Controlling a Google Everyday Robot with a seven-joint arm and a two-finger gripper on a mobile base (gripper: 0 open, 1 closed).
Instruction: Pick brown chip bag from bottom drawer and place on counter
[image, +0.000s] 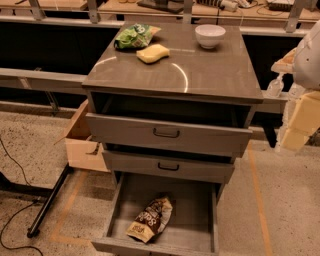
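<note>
The brown chip bag (151, 219) lies flat on the grey floor of the bottom drawer (195, 220), which is pulled out, near its front middle. The counter (210, 70) is the glossy grey-brown top of the cabinet. My gripper (296, 131) hangs at the right edge of the view, beside the cabinet, higher than the counter, well above and to the right of the bag. It holds nothing that I can see.
On the counter stand a green chip bag (135, 36), a yellow sponge (152, 53) and a white bowl (210, 35). The top drawer (167, 133) and middle drawer (168, 166) are partly out. A cardboard box (82, 142) stands left of the cabinet, with a black pole and cables on the floor.
</note>
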